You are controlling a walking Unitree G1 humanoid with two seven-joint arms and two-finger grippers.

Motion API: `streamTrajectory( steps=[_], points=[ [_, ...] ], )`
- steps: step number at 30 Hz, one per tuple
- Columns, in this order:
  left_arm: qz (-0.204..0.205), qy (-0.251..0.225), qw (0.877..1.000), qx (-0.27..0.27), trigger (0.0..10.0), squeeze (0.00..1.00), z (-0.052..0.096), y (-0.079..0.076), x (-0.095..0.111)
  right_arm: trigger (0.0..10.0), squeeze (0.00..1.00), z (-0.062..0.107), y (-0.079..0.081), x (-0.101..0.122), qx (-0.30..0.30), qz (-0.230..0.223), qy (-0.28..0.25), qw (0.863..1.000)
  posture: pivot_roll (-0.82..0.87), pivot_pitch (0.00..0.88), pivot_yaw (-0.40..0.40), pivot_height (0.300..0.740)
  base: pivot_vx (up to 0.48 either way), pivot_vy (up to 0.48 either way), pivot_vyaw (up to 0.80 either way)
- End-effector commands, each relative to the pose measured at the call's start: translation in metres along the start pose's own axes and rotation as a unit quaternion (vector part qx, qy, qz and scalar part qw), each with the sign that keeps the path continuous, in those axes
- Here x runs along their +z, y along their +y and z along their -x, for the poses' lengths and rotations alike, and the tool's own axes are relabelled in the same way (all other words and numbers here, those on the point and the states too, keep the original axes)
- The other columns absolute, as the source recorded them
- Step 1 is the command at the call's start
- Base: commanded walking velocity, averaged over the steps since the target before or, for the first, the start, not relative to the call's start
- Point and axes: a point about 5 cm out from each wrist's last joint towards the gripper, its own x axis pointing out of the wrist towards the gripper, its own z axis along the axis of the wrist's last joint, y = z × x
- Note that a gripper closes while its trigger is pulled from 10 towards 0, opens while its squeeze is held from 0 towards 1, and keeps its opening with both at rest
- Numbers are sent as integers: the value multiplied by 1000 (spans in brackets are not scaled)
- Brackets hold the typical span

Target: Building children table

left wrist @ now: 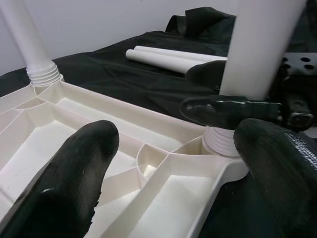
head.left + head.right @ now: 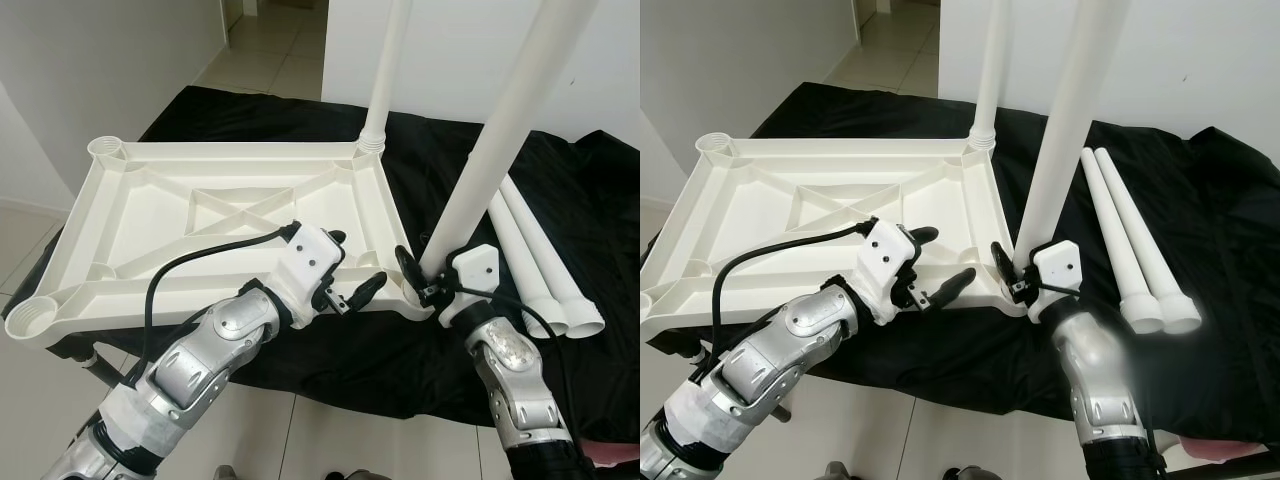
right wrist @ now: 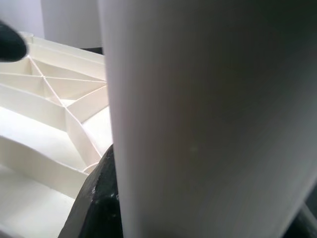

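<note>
The white table top (image 2: 150, 240) lies upside down on a black cloth. One white leg (image 2: 385, 70) stands upright in its far right corner. A second leg (image 2: 500, 150) leans over the near right corner, its threaded end (image 1: 220, 141) at the socket there. My right gripper (image 2: 428, 272) is shut on this leg just above the threads, and the leg (image 3: 208, 119) looms close in the right wrist view. My left gripper (image 2: 352, 262) hovers open over the top's near edge, just left of that corner, with nothing between its fingers (image 1: 74, 173).
Two loose legs (image 2: 545, 270) lie side by side on the cloth (image 2: 350, 370) to the right. Open corner sockets sit at the near left (image 2: 30, 318) and far left (image 2: 105, 148). Tiled floor lies below the cloth's front edge, and a white wall stands behind.
</note>
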Motion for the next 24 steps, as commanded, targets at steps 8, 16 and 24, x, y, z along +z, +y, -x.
streamTrajectory(
  steps=[8,16,24],
  points=[
    [-11,-12,994,-110,10000,0,-1,-11,6,10000,0,9,16,-25,28,-36,50,998,5,119,-28,740,0,0,0],
    [-13,-12,993,-113,10000,0,-1,-11,7,10000,0,1,7,-29,-7,-100,82,992,5,121,-24,740,0,0,0],
    [-14,-12,993,-114,10000,0,-1,-11,7,10000,0,-2,4,-31,-15,-132,104,986,8,121,-26,740,0,0,0]
  ],
)
